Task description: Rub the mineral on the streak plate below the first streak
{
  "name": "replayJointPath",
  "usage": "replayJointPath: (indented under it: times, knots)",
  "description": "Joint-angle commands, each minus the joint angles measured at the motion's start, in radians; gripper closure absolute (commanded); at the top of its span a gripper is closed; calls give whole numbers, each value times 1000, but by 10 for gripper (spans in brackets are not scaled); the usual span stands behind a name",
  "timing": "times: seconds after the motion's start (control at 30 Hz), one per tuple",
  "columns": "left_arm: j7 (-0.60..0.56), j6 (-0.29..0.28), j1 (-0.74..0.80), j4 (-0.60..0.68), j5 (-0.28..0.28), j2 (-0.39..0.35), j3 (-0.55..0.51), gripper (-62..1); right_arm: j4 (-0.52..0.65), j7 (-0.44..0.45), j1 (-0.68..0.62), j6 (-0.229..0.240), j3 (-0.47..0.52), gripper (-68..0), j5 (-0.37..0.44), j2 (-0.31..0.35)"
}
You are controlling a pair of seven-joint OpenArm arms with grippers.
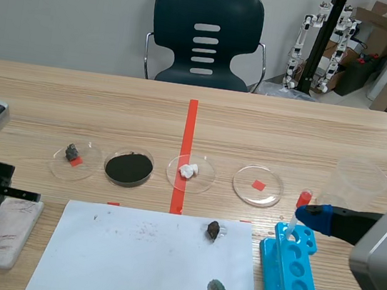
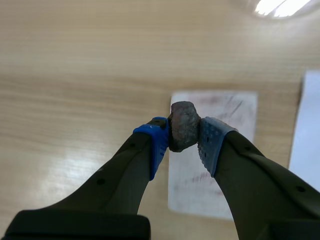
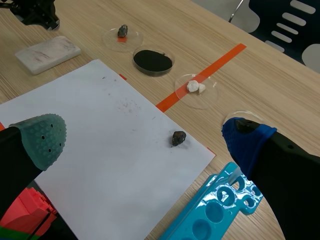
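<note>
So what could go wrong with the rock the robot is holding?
The mineral is pinched only by the left gripper's pad tips, so pressing down might pop it out. The streak plate already carries marks, so the new rub might land on them instead of below. The plate seems to lie loose, so it might slide.

scene view looking from the robot's side across the surface (image 1: 289,130) toward a chair (image 1: 183,14); left wrist view pointing steeply down, close above the streak plate (image 2: 225,107); right wrist view looking from higher over the paper sheet (image 3: 100,145), sharing both with the scene view
</note>
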Motion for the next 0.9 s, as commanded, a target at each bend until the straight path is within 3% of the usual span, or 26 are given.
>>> replayJointPath:
  times: [0.0, 0.17, 0.3, 0.63, 0.77, 0.87]
  knots:
    - [-80, 5, 22, 55, -3, -18, -5, -130, 20, 15, 1, 0, 6, -679, 7, -3]
    - [-345, -10, 126, 166, -16, -35, -6, -130, 20, 15, 1, 0, 6, -679, 7, -3]
    - [-502, -64, 214, 244, -15, -39, -7, -130, 20, 15, 1, 0, 6, -679, 7, -3]
    - [-771, -311, 414, 371, -9, -38, -7, -131, 20, 15, 1, 0, 6, -679, 7, -3]
    - [-844, -435, 465, 381, 65, -38, -7, -131, 20, 15, 1, 0, 6, -679, 7, -3]
    - [-865, -474, 484, 381, 110, -38, -6, -131, 20, 15, 1, 0, 6, -679, 7, -3]
